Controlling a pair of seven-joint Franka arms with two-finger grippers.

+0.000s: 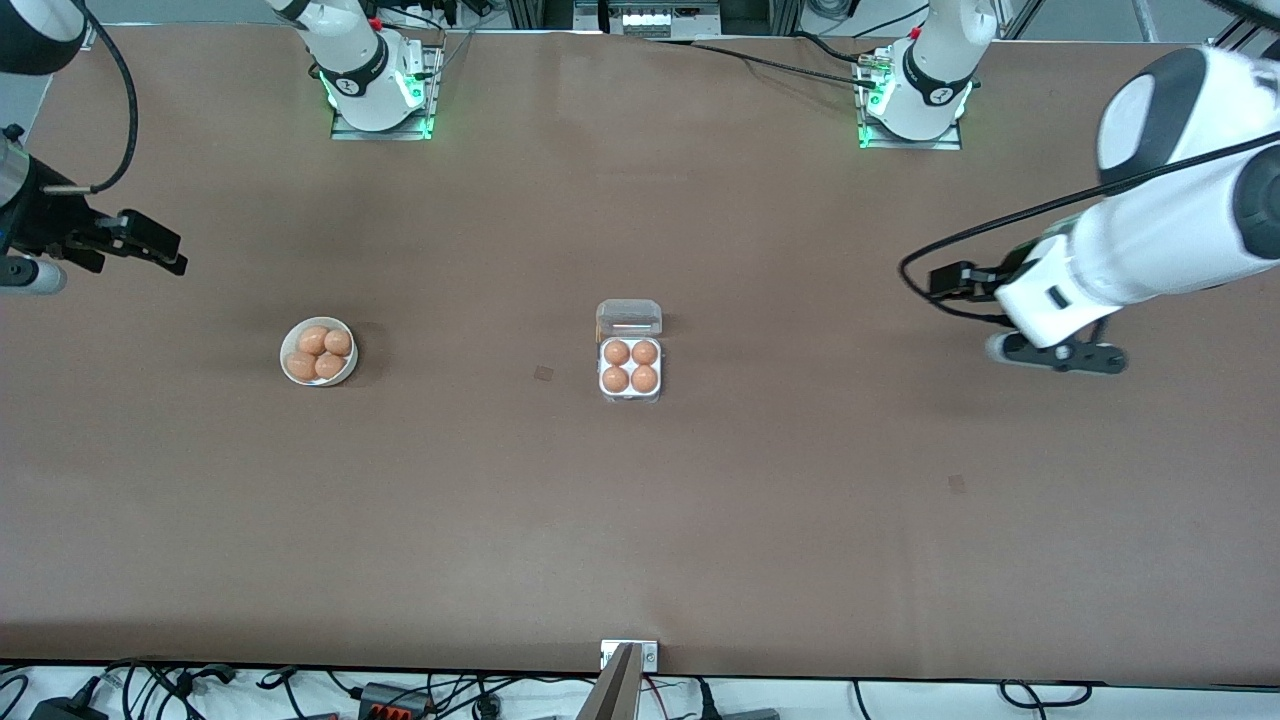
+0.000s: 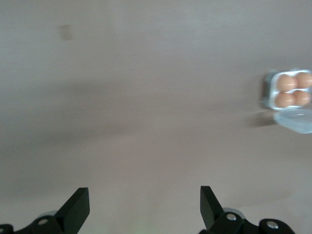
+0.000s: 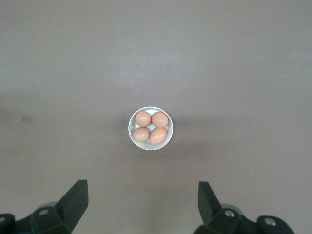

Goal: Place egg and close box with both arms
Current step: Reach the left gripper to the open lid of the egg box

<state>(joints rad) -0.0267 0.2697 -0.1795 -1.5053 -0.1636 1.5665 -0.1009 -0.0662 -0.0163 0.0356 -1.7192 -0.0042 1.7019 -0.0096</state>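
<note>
A clear box sits mid-table, lid folded back, with an egg in each of its four cells. A white bowl toward the right arm's end holds four more eggs. The left gripper and right gripper hover above the table ends, fingers spread and empty.

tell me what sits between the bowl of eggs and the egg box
Only bare table, apart from a small dark mark near the box; the front view shows it, bowl included.

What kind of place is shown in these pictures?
Probably a robotics lab bench: two white arms bolted on plates along a brown table, loose cables at its edge, and only a box of eggs and a bowl of eggs.
</note>
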